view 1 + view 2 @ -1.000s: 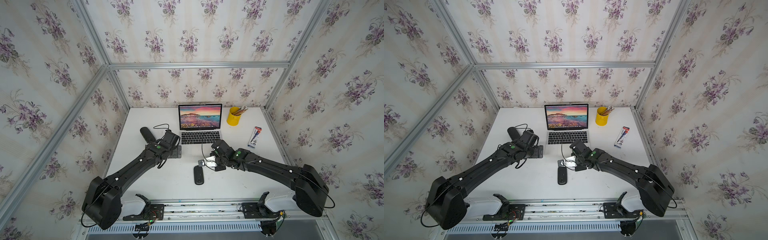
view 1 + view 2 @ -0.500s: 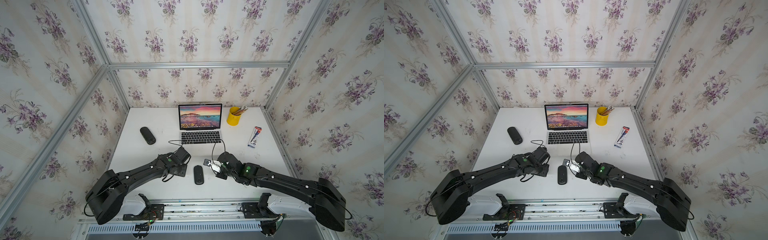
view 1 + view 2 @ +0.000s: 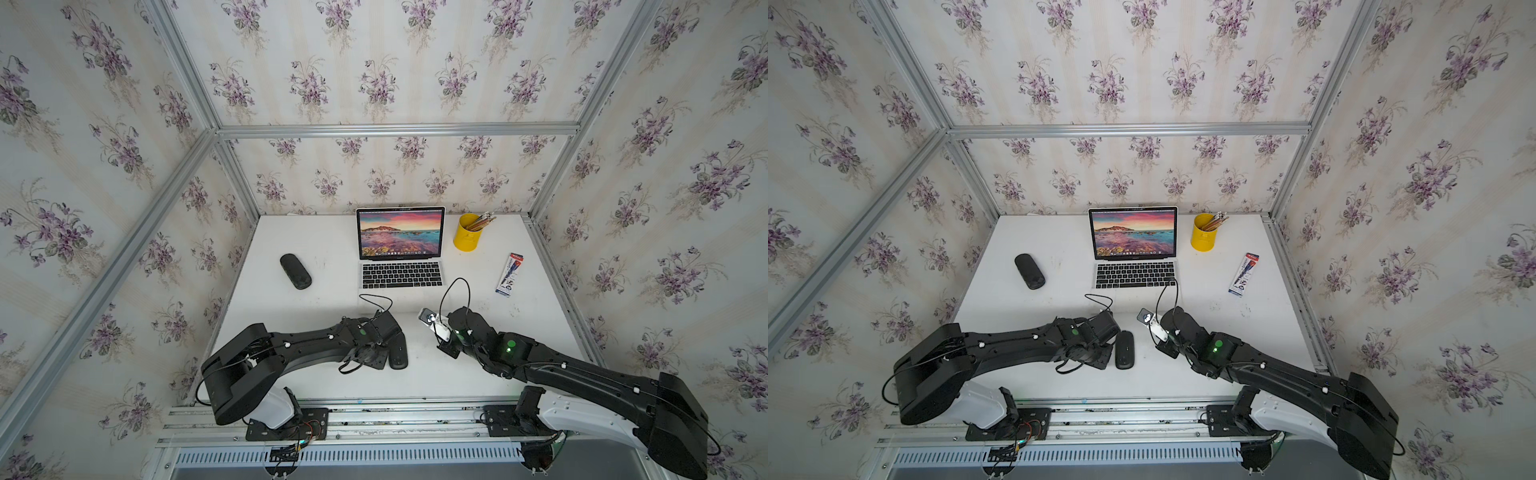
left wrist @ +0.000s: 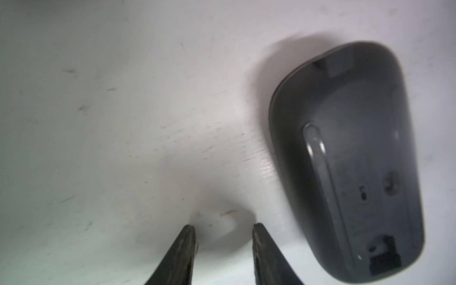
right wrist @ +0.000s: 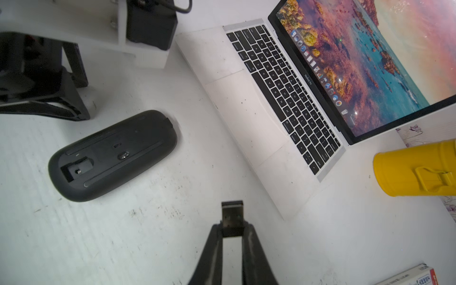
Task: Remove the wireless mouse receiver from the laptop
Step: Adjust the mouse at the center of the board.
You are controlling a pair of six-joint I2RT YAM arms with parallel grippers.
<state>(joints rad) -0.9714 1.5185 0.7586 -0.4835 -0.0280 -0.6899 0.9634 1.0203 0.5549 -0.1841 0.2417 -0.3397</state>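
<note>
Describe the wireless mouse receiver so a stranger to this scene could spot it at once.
Start at the open laptop at the back of the white table and come forward to the right gripper. Pinched between its jaws is the wireless mouse receiver: a tiny dark USB stub, far smaller than the upturned black mouse lying nearby.

Robot lab cell: aluminium frame (image 3: 395,129), wallpaper panels (image 3: 374,62) (staged desk, laptop (image 3: 400,237)).

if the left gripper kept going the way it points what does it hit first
Probably the table: in the left wrist view only white surface lies ahead of the open left gripper. The mouse lies to one side, apparently out of line; depth is unclear.
</note>
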